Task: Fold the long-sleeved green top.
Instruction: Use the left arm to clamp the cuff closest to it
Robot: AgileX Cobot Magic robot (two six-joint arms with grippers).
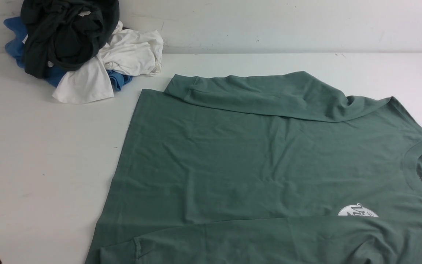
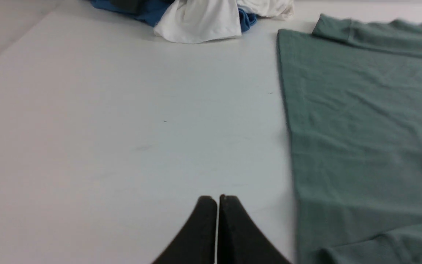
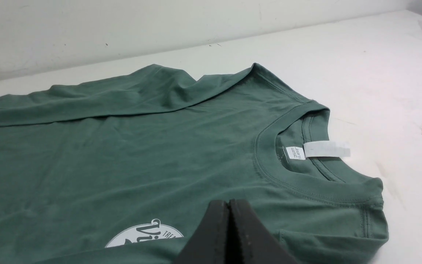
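Observation:
The green long-sleeved top (image 1: 251, 157) lies flat on the white table, its ribbed neck (image 1: 412, 161) at the right and its hem to the left. The far sleeve (image 1: 255, 97) is folded across the body, and the near sleeve (image 1: 269, 238) lies along the front edge, covering part of the white round logo (image 1: 357, 211). My left gripper (image 2: 218, 198) is shut and empty over bare table, just left of the top's (image 2: 361, 128) hem. My right gripper (image 3: 229, 201) is shut with nothing in it, above the near sleeve between the logo (image 3: 141, 234) and the neck (image 3: 306, 183).
A pile of dark, white and blue garments (image 1: 75, 47) sits at the back left against the wall (image 1: 288, 25), apart from the top. The same pile (image 2: 196, 18) shows far ahead of the left gripper. The white table (image 1: 42, 154) spreads left of the hem.

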